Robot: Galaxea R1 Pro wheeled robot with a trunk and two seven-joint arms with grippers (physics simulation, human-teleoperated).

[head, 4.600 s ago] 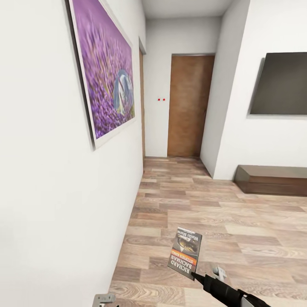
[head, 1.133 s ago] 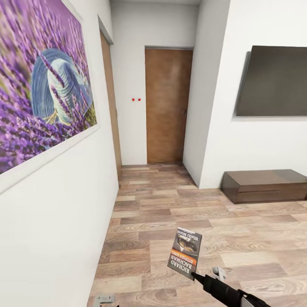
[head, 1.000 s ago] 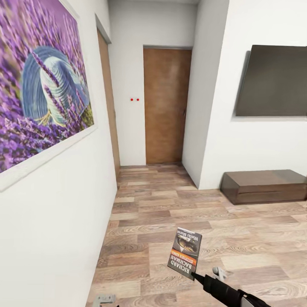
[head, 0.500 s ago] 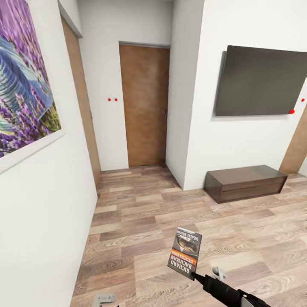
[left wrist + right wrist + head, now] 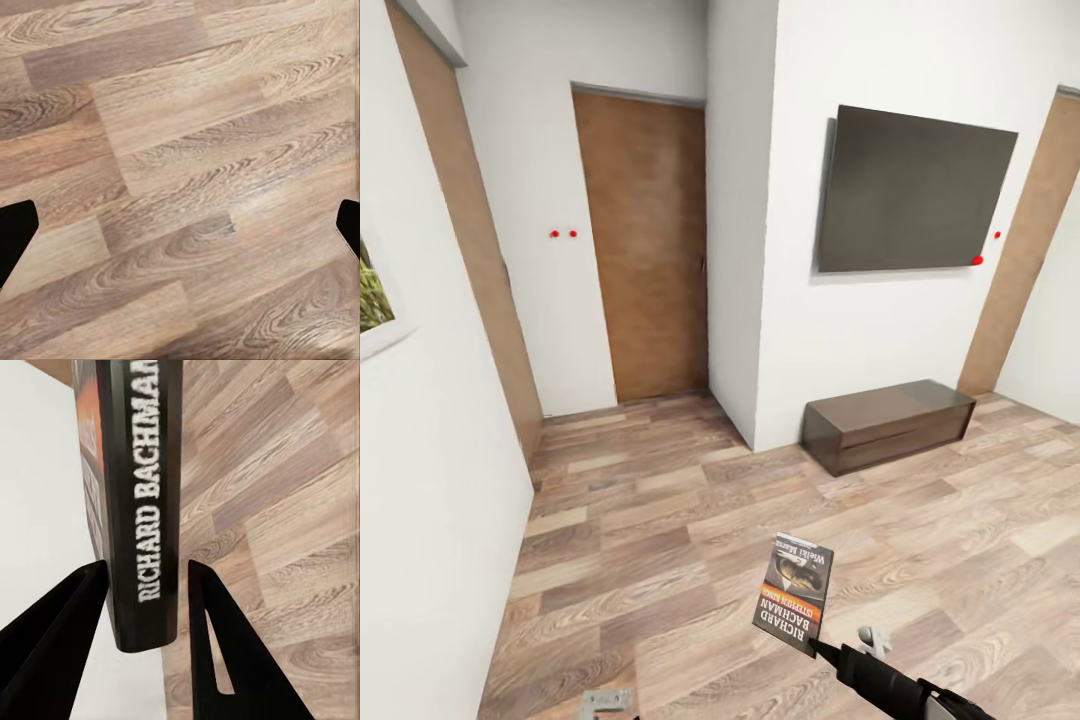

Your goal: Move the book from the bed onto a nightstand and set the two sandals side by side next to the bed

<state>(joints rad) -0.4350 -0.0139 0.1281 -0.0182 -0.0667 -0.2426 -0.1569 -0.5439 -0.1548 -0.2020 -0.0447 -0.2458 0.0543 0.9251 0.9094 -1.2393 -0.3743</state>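
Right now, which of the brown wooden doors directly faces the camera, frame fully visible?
The middle door, left of the wall TV. The left one appears edge-on; the right one is partly hidden behind the wall.

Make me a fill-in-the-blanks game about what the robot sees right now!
1. The right gripper is shut on a ____.
2. The floor is made of ____ planks.
3. The dark screen hangs on the ____.
4. The left gripper is open and points down at the ____.

Missing words: book; wood; wall; floor
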